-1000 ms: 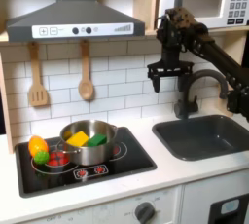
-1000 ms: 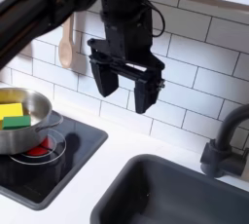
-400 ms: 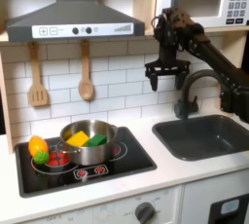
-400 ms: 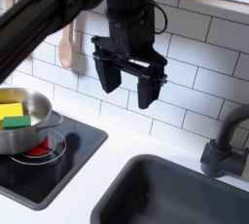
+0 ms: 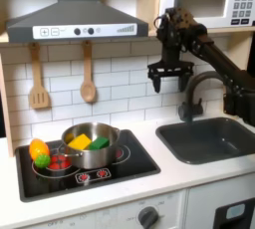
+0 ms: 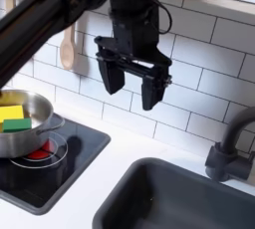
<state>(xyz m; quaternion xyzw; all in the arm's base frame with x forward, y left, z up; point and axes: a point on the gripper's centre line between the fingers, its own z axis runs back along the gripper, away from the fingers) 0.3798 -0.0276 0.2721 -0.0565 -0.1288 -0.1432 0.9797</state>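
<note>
Two cameras catch the black robot gripper [image 5: 171,80] hanging spread wide and empty in front of the white tiled wall, above the bare white counter [image 6: 110,133] between hob and sink.

The first exterior view takes in the grey extractor hood [image 5: 74,19], the white microwave [image 5: 212,0], two wooden utensils [image 5: 88,87] hung on the tiles, and an orange and green toy fruit [image 5: 39,153] on the black hob [image 5: 85,167]. In the second exterior view the gripper [image 6: 127,92] looms close, its two fingers [image 6: 107,80] well apart with nothing between them. A round silver metal pot [image 5: 91,141] on the hob holds yellow and green toy pieces [image 6: 12,117]. Beside the dark curved tap [image 6: 228,149], the dark grey sink basin [image 5: 213,137] has nothing visible inside.
</note>
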